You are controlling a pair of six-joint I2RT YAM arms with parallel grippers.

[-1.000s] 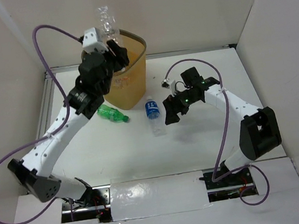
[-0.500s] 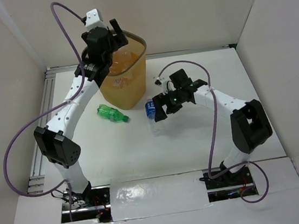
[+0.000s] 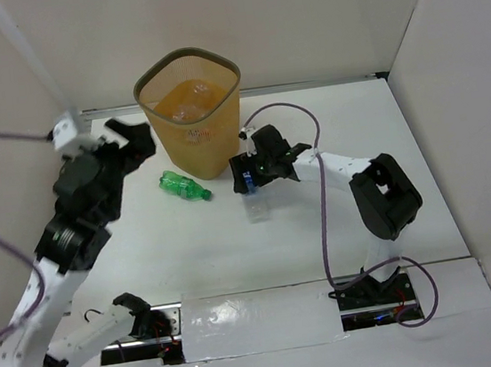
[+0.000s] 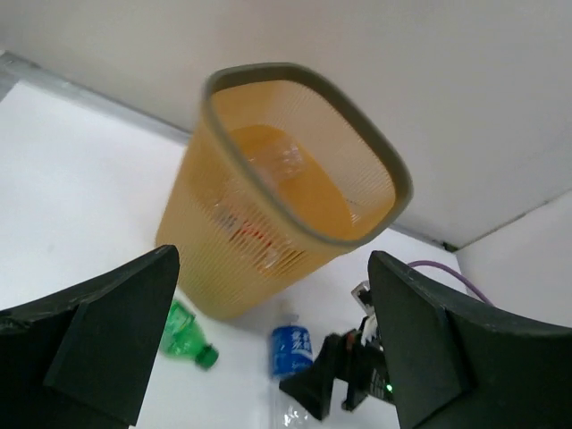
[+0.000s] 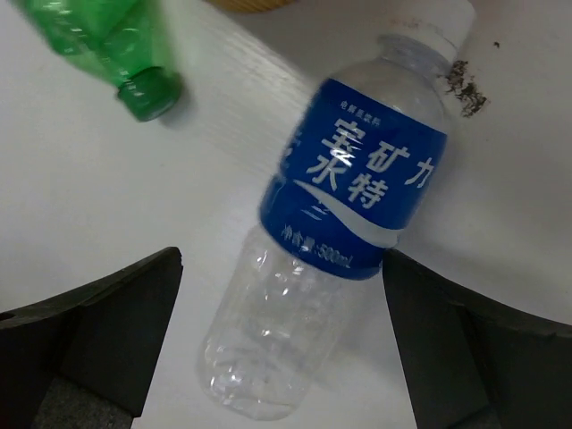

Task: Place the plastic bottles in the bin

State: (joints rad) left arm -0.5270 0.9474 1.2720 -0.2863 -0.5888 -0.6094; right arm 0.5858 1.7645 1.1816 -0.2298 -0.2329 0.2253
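Right gripper (image 5: 281, 268), wide open and empty, hovers over the blue-label bottle (image 5: 357, 197). Light, thin-walled and slick, it looks best pinched across its labelled middle

Green bottle (image 5: 107, 45) cut off at top edge; bin (image 4: 204, 257) contents indistinct through mesh.

Translucent ribbed plastic bin (image 4: 223, 259), glossy clear bottle (image 5: 349, 206), seemingly matt table (image 5: 89, 179).

Blue-label bottle (image 5: 357, 192) near seemingly green bottle (image 5: 107, 36)
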